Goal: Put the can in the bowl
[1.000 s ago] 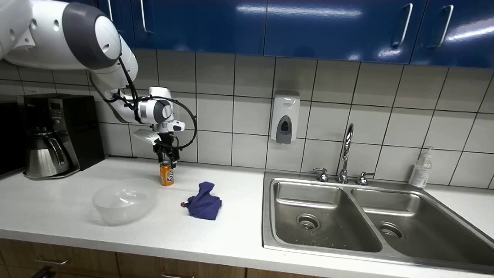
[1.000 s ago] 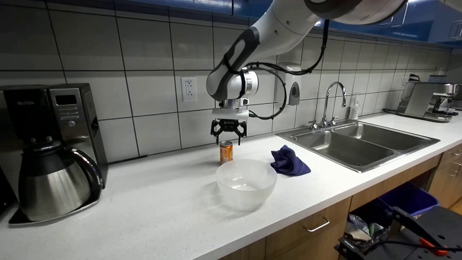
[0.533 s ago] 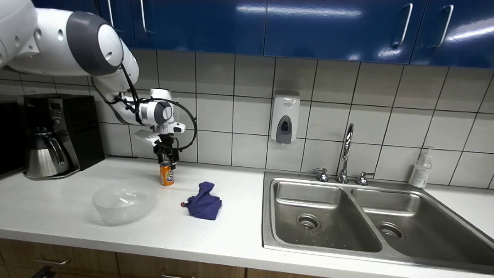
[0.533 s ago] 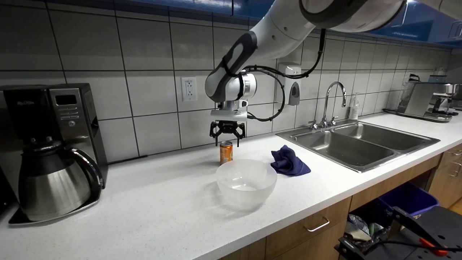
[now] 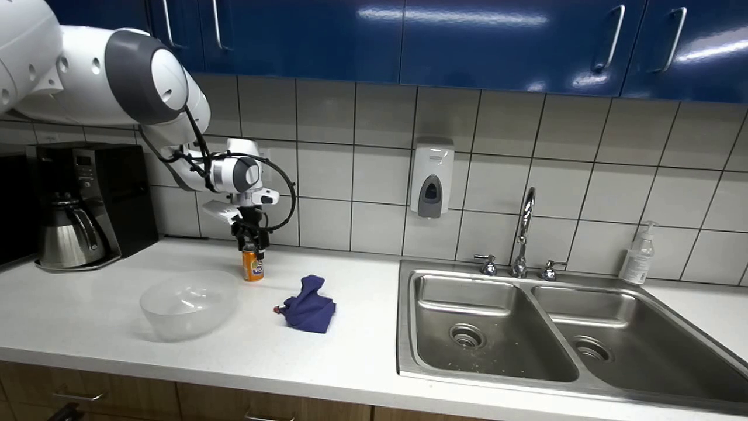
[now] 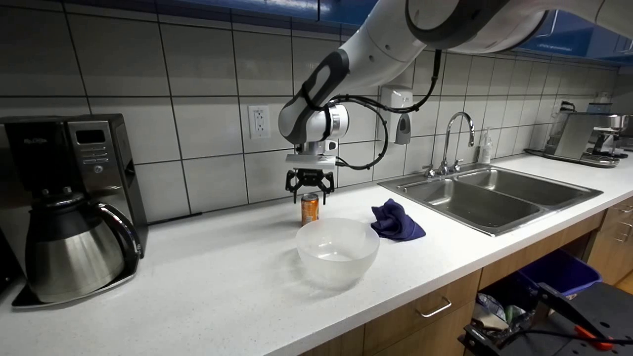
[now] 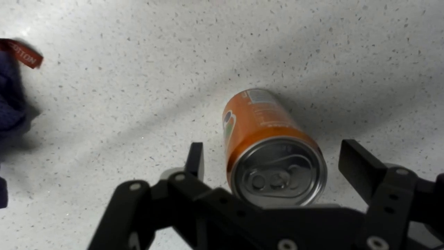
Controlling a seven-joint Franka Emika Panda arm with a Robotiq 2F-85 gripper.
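Observation:
The orange can (image 5: 253, 269) stands upright on the counter near the tiled wall, and it shows in both exterior views (image 6: 310, 211). My gripper (image 6: 310, 200) is open and points down, with its fingertips around the level of the can's top, one on each side. In the wrist view the gripper (image 7: 272, 156) has a gap on both sides of the can (image 7: 260, 114), and neither finger appears to touch it. The clear frosted bowl (image 5: 182, 324) stands empty on the counter, nearer the front edge than the can. The bowl (image 6: 337, 274) is out of the wrist view.
A crumpled purple cloth (image 5: 310, 307) lies beside the can and also shows in the wrist view (image 7: 10, 93). A coffee maker (image 6: 99, 163) stands by the wall. A double sink (image 5: 491, 327) is set into the counter beyond the cloth.
The gripper has come down and shifted slightly, so its fingers are now more evenly on both sides of the can. The can, bowl and cloth have not moved.

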